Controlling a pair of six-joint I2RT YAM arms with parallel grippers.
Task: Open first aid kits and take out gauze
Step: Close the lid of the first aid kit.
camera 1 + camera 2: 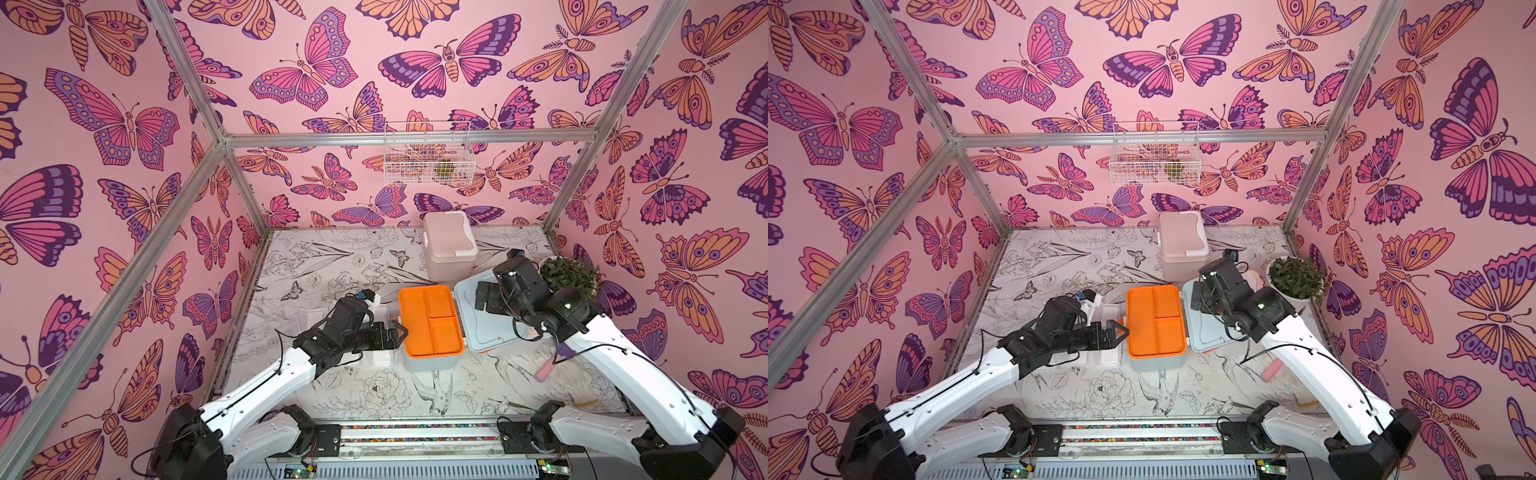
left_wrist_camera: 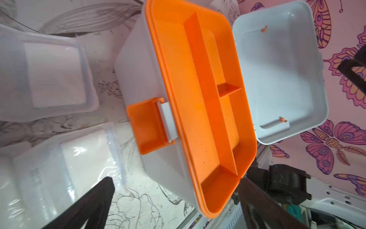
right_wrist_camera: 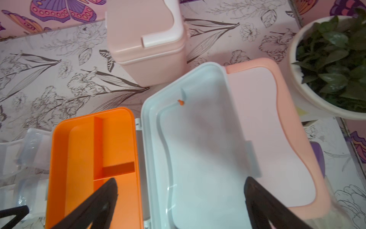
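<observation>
The blue-grey first aid kit (image 1: 430, 359) stands open in both top views, its orange tray (image 1: 430, 322) empty and its lid (image 1: 469, 332) folded back to the right. That lid leans on the white kit with peach trim (image 3: 277, 126), which is shut. The beige-pink kit (image 1: 449, 245) stands shut behind them. Clear gauze packets (image 2: 55, 75) (image 2: 65, 168) lie on the table left of the open kit. My left gripper (image 1: 401, 332) (image 2: 176, 184) is open at the kit's left edge, above the packets. Over the lid's inside my right gripper (image 1: 482, 295) (image 3: 181, 181) is open and empty.
A white pot with a green plant (image 1: 569, 276) stands just right of the kits, close to my right arm. A wire basket (image 1: 428, 153) hangs on the back wall. A pink roller-like object (image 1: 544, 370) lies under my right forearm. Metal frame posts border the table.
</observation>
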